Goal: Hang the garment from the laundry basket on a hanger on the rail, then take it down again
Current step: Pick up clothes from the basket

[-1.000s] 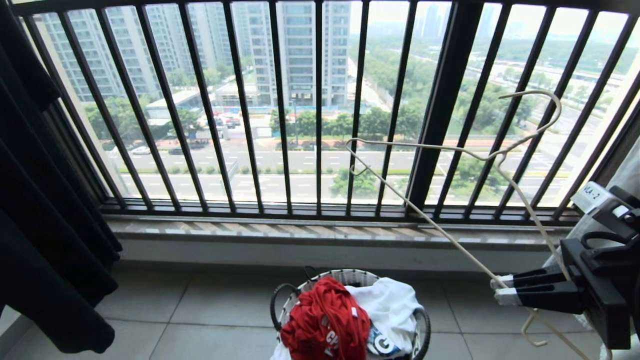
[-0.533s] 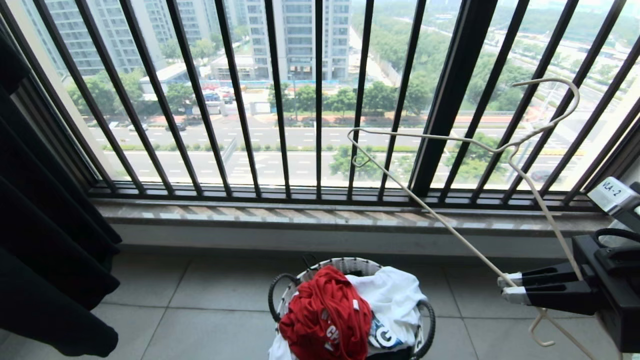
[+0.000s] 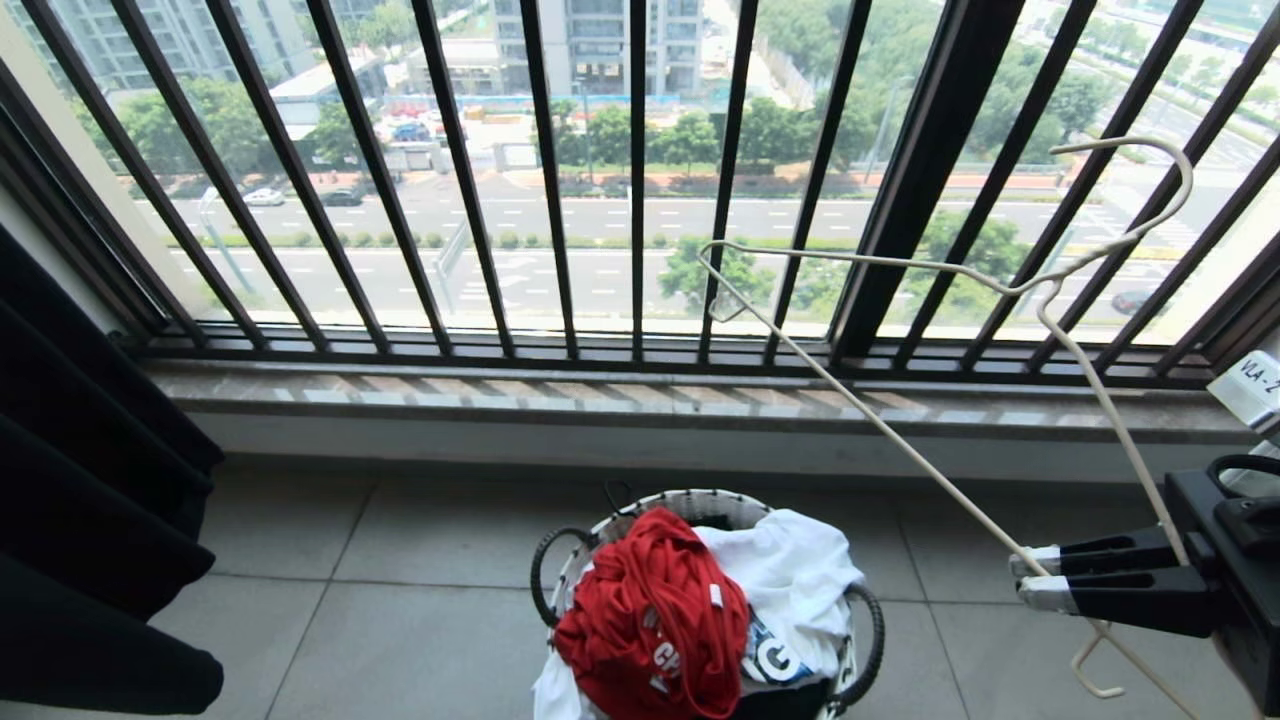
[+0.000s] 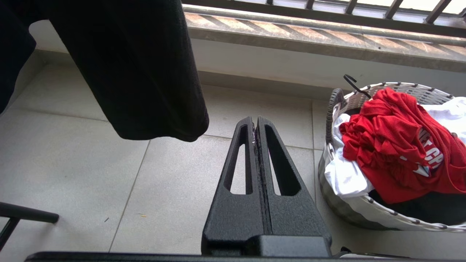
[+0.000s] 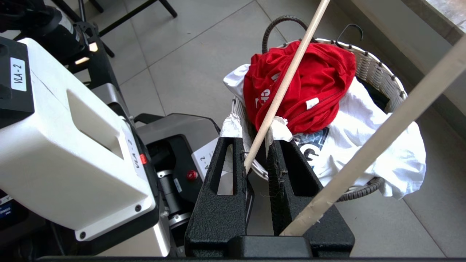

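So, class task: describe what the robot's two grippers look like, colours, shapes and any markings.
The left gripper has two long matt black tapering fingers, each with a slot cut through it. The right gripper is the same rough black build, but its fingertips are wrapped in white tape. A white label printed "VLA-2" sits near its wrist.

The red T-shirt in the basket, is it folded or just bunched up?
Bunched up. The red T-shirt lies crumpled in a heap on top of a white garment in the laundry basket, print creased.

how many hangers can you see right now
2. A white wire hanger is held in the right gripper, at right before the window bars. A black hook pokes from the laundry basket; others may be buried.
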